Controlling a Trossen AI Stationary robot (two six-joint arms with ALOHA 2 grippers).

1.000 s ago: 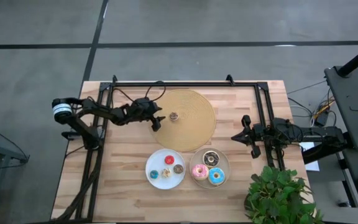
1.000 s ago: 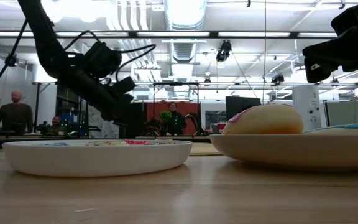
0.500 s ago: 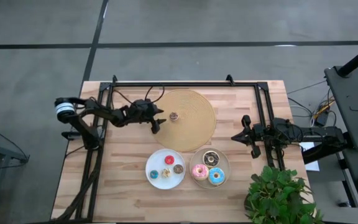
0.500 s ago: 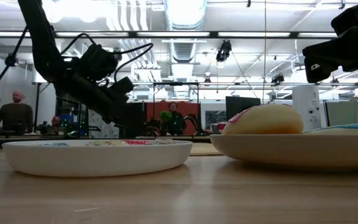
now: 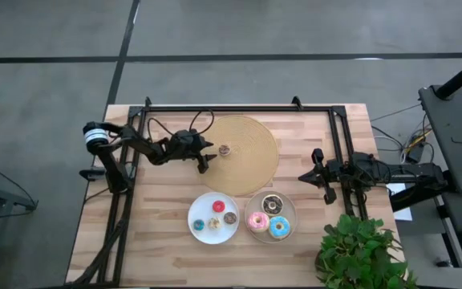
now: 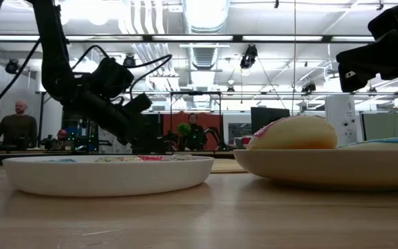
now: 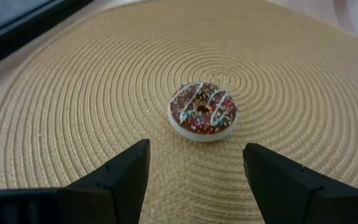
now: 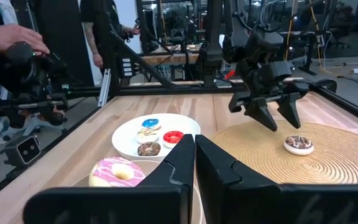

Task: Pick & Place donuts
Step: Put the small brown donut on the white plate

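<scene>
Left wrist view, open fingers (image 7: 197, 171) near choc donut (image 7: 202, 111)

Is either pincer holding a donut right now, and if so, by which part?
Nothing is held. The left pincer is open just short of the chocolate sprinkle donut on the woven mat. The right pincer is shut, empty.

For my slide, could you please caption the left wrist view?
Open left gripper poised just short of a small chocolate sprinkled donut lying on the woven round mat.
</scene>
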